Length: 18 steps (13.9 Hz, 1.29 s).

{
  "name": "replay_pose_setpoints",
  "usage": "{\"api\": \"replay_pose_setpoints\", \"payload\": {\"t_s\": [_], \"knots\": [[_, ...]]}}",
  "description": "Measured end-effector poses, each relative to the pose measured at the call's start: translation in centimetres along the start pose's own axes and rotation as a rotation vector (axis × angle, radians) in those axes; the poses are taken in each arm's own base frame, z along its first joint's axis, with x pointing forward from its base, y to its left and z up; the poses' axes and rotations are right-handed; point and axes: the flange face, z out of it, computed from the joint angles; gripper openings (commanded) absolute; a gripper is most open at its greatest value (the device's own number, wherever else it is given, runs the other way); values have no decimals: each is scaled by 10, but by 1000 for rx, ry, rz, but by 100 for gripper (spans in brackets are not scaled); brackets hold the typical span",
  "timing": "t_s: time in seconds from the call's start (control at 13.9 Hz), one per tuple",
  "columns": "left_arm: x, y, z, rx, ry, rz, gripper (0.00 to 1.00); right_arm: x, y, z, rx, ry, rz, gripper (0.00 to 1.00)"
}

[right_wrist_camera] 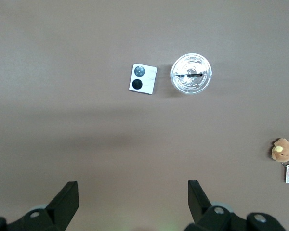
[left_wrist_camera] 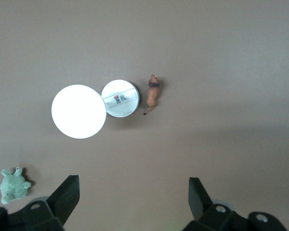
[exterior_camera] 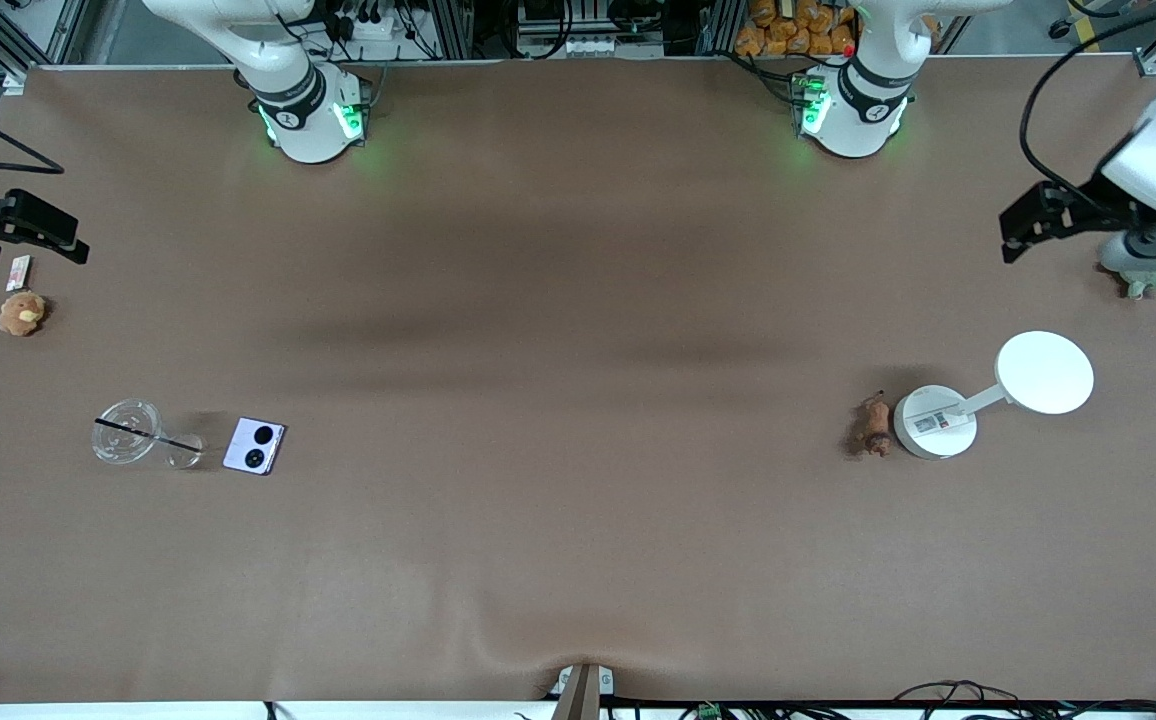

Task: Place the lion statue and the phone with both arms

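Lying flat on the desk [exterior_camera: 578,300] toward the right arm's end, the phone [exterior_camera: 254,446] sits just beside a clear cup [exterior_camera: 128,432], at the cup's 3 o'clock in the front view. The lion statue [exterior_camera: 875,426] rests at 9 o'clock of a white lamp [exterior_camera: 938,421]. Left end effector [exterior_camera: 1030,225] hovers near a green plush toy [exterior_camera: 1143,275], fingers apart, empty. Right end effector [exterior_camera: 38,232] hangs over an orange plush toy [exterior_camera: 21,313], fingers apart, empty
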Motion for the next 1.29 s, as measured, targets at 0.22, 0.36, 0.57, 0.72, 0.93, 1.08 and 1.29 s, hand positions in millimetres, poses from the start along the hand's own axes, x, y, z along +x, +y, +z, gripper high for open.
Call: {"api": "replay_pose_setpoints", "payload": {"t_s": [0.22,0.36,0.57,0.72,0.93,1.08,1.29], "knots": [[-17,5,-7,3,11,9,100,0,-2,0,1,-1,-4,100],[-18,1,-6,-11,11,1,100,0,-4,0,1,-3,-6,100],[-18,2,0,-33,-4,-1,100,-1,0,-6,1,7,0,100],[-20,3,2,-44,-21,-1,100,-2,0,-9,1,13,0,100],[-20,3,2,-48,-26,-3,100,-2,-1,-10,1,13,-1,100],[-19,1,4,-48,-30,-13,100,-3,-3,-9,1,3,-4,100],[-17,-6,8,-48,-37,-26,100,-6,-5,-9,1,-17,-8,100]]}}
